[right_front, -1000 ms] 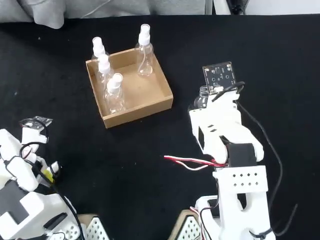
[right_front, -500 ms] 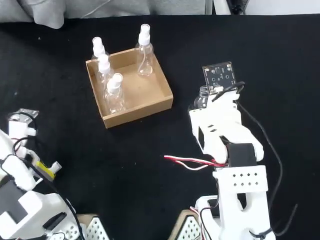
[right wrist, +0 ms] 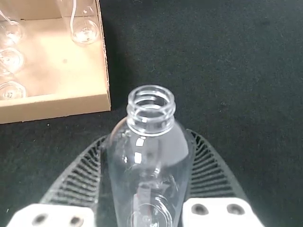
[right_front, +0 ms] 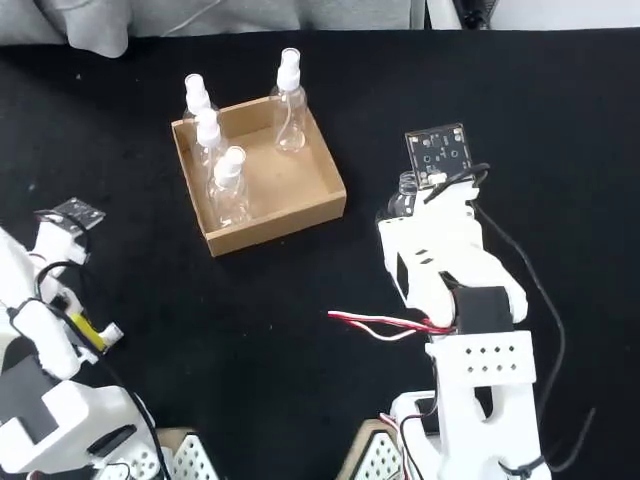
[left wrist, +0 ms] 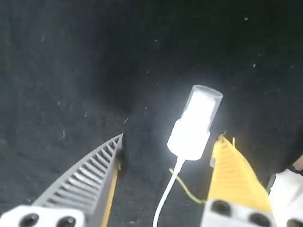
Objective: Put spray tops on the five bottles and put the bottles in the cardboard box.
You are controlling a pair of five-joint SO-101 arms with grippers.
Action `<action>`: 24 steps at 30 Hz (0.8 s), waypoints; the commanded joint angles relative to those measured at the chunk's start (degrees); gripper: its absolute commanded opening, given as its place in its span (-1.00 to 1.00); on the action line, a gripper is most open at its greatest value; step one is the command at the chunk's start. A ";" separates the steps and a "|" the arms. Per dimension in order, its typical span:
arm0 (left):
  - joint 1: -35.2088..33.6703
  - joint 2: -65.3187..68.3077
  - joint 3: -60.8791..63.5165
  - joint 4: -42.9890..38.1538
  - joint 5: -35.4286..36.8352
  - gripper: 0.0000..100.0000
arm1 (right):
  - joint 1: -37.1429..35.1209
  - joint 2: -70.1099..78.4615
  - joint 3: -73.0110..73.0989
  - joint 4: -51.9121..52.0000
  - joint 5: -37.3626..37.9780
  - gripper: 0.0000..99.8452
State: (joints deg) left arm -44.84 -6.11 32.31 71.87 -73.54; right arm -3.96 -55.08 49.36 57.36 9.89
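Right gripper [right wrist: 146, 142] clamps the uncapped bottle [right wrist: 150, 118]; the spread left gripper [left wrist: 170, 139], seemingly straddling the spray top [left wrist: 194, 125], should close next.

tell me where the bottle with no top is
The uncapped bottle sits in the right pincer, shown in the right wrist view; in the high view it is just right of the cardboard box.

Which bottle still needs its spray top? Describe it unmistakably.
Find the cardboard box on the black table. Just right of it, outside, the right gripper holds a clear bottle upright. Unlike the four capped bottles in the box, its threaded neck is open.
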 commanded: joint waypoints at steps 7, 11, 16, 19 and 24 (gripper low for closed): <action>5.49 -0.70 0.84 0.35 -0.62 -0.47 | 0.88 -1.54 -0.31 -1.32 0.18 -0.80; 6.02 -0.44 2.15 0.35 -0.62 -0.60 | 0.88 -1.63 -0.31 -1.32 0.18 -0.80; 5.41 -0.35 4.35 0.26 -0.62 -0.62 | 0.88 -1.63 -0.31 -1.32 0.18 -0.80; 5.41 -0.35 5.93 0.26 -0.62 -0.62 | 0.88 -1.63 -0.31 -1.32 0.18 -0.80; 5.49 -0.35 7.87 0.26 -0.62 -0.62 | 0.88 -1.63 -0.31 -1.32 0.18 -0.80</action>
State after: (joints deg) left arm -39.56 -6.11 39.96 71.87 -73.71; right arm -3.96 -55.08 49.36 57.36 9.89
